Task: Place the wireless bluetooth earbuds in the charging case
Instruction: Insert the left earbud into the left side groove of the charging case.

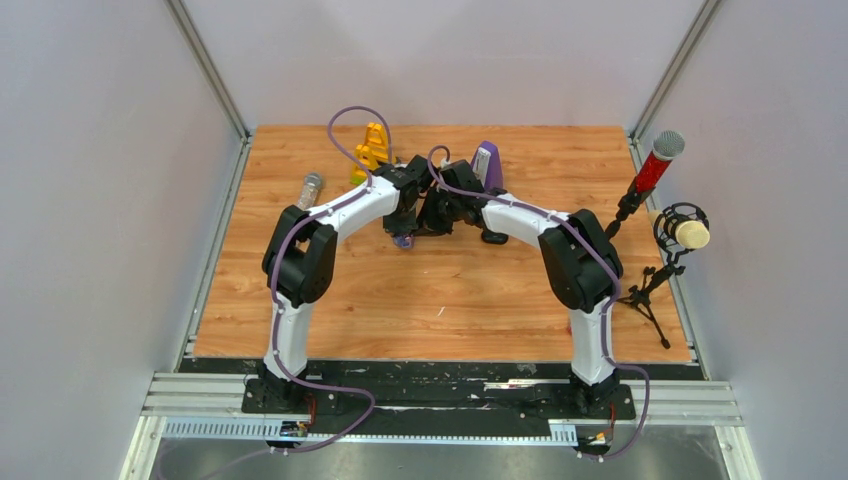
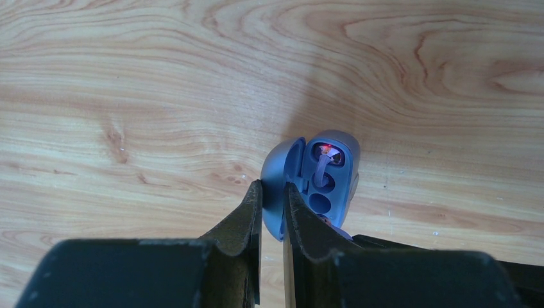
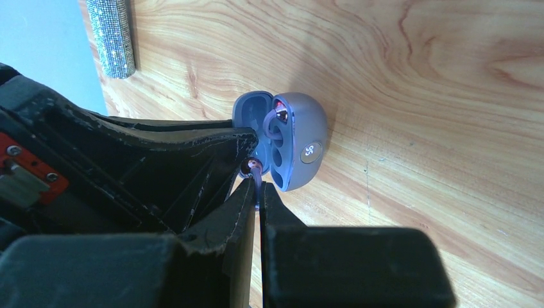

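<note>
- Seating the second bud looks to be the step in hand: one socket is filled and one is bare.
- Nearest, the left gripper [image 2: 274, 192] is clamped on the edge of the open lid [image 2: 281, 168], which pins the case in place.
- The right gripper [image 3: 258, 187] is pinched almost closed on a small purple-tinted bud [image 3: 251, 167], held at the rim of the open mouth. Whether the two touch cannot be told.
- The case [image 3: 306, 138] is a grey-blue oval lying mid-table [image 3: 417, 96] between the two grippers, with its front display lit.
- The empty socket [image 2: 319, 204] is the nearer one, tight against the left fingers [image 2: 296, 212], so clearance is poor.
- The seated bud [image 2: 323, 168] sits in the farther socket with a red light at its head.
- Recommended:
  - Align the bud's stem with the bare socket before descending.
  - Approach slowly and straight, clear of the left fingers.
  - Let go only once the bud sits flush.
  - Hold the lid grip firm so the case cannot tip or slide.
- Risk: a skewed entry may dislodge the seated bud or pop the held one free.
- Farthest, a glitter tube [image 3: 114, 35] lies well apart and is of no concern.
</note>
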{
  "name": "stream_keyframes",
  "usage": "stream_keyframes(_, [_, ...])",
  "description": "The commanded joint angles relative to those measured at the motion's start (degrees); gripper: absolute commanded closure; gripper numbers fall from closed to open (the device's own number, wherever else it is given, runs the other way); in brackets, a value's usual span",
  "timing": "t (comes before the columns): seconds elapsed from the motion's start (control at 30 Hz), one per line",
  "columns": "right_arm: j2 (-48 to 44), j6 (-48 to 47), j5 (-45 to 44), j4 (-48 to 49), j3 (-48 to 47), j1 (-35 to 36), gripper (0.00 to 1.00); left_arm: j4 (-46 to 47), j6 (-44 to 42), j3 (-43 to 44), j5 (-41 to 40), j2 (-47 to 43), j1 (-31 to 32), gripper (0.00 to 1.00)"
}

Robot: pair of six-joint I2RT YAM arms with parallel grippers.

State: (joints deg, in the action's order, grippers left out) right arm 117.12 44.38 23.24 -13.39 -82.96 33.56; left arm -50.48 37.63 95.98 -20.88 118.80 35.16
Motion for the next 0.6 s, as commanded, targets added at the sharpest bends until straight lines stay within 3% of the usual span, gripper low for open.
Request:
stream_keyframes(0.0, [-0.69, 0.71, -0.65, 2.17, -0.19, -0.06, 0.99, -0.38, 1.36, 2.57, -0.79, 0.14, 0.44, 0.99])
stream_keyframes(0.13, [-0.63, 1.26, 0.11, 2.87, 0.29, -0.59, 0.99, -0.56, 1.60, 2.42, -0.76, 0.00, 0.44, 0.99])
stream_keyframes(0.37, [-1.60, 6.94, 11.28, 13.62, 6.04, -3.94, 1.00, -0.56, 1.36, 2.88, -0.48, -0.55, 0.24, 1.00])
stream_keyframes(0.57, [-1.81, 6.24, 11.17, 14.35, 5.85, -4.16, 1.00, -0.48, 1.06, 3.11, -0.32, -1.72, -0.17, 1.00])
